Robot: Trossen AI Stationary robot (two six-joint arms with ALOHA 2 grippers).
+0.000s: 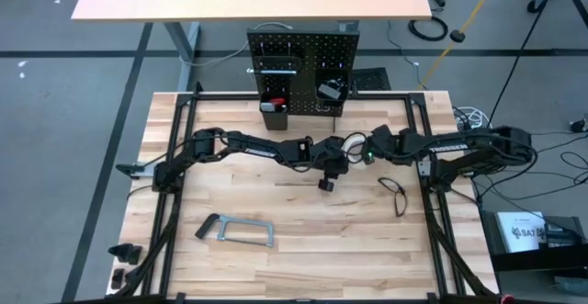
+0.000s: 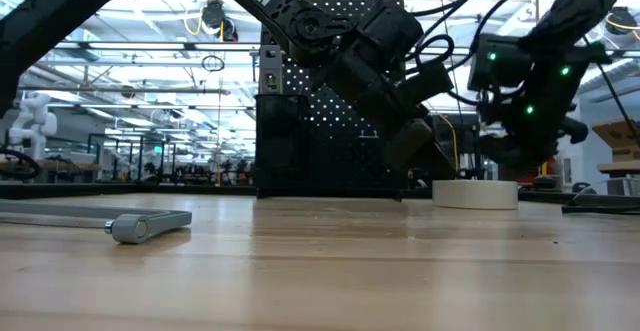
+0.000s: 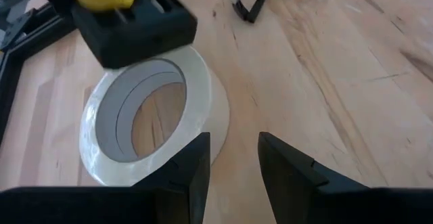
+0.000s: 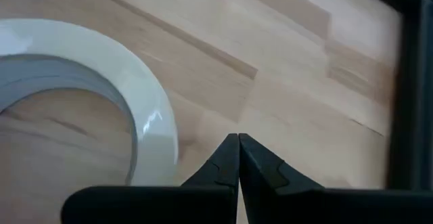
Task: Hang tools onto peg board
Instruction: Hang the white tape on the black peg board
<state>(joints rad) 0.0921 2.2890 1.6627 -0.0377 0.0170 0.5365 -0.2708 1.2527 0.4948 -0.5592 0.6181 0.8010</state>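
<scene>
The white tape roll (image 3: 196,95) lies flat on the tabletop near the table's middle, in front of the peg board (image 1: 303,47). My left gripper (image 3: 233,149) is open just beside the roll's rim and above the wood, with nothing between its fingers. My right gripper (image 4: 238,143) is shut and points down at bare wood close to the roll's outer wall (image 4: 159,126). In the low view the roll (image 2: 475,193) rests on the table below both arms. The board carries a silver level (image 1: 276,65) and a red-handled tool (image 1: 273,102) in its left bin.
Black glasses (image 1: 395,196) lie to the right of the roll. A small dark part of my left wrist shows just near of the grippers. The grey hacksaw lies at the near left. A black block with a yellow top (image 3: 132,21) hangs over the roll's far rim.
</scene>
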